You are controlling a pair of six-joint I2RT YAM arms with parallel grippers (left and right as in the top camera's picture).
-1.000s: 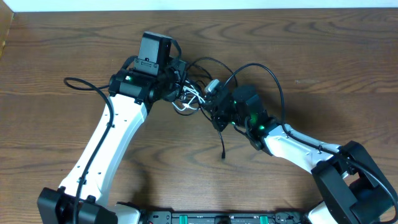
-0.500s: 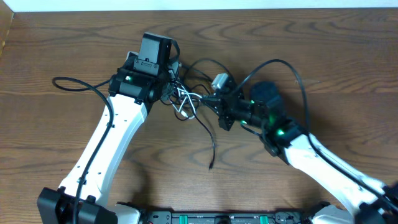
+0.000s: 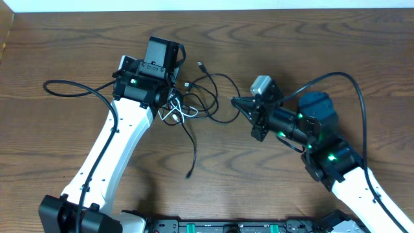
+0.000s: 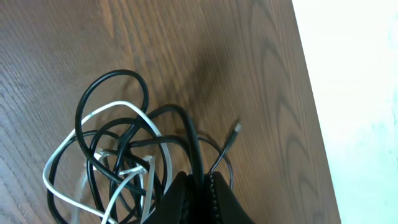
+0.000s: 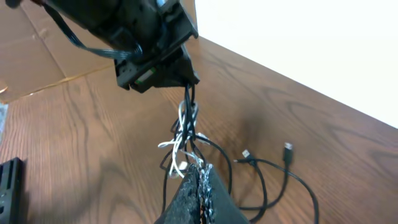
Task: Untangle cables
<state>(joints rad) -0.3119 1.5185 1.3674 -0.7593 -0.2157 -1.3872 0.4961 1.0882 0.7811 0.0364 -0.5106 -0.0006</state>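
Overhead: the tangle (image 3: 183, 109) of black cable (image 3: 195, 152) and white cable (image 3: 173, 116) is bunched over the wooden tabletop (image 3: 310, 39), at roughly 10 o'clock from the middle. It's tucked right up against the left jaws, which are mostly hidden under their own wrist here. A black strand is looped from the tangle out toward 3 o'clock, under the closed, empty right jaws. One loose black tail is trailed down toward 6 o'clock. A small plug (image 3: 200, 65) is seen at 1 o'clock of the tangle.

Left wrist: the left jaws are seen at 6 o'clock, closed on a black strand. Black and white loops are piled up at 10 o'clock of them, and a plug end is poked out at 1 o'clock.

Right wrist: the right jaws are at 6 o'clock, shut on nothing. The tangle is strung up toward 12 o'clock, where it's held by the left jaws. Two more plugs are laid on the tabletop at 3 o'clock.
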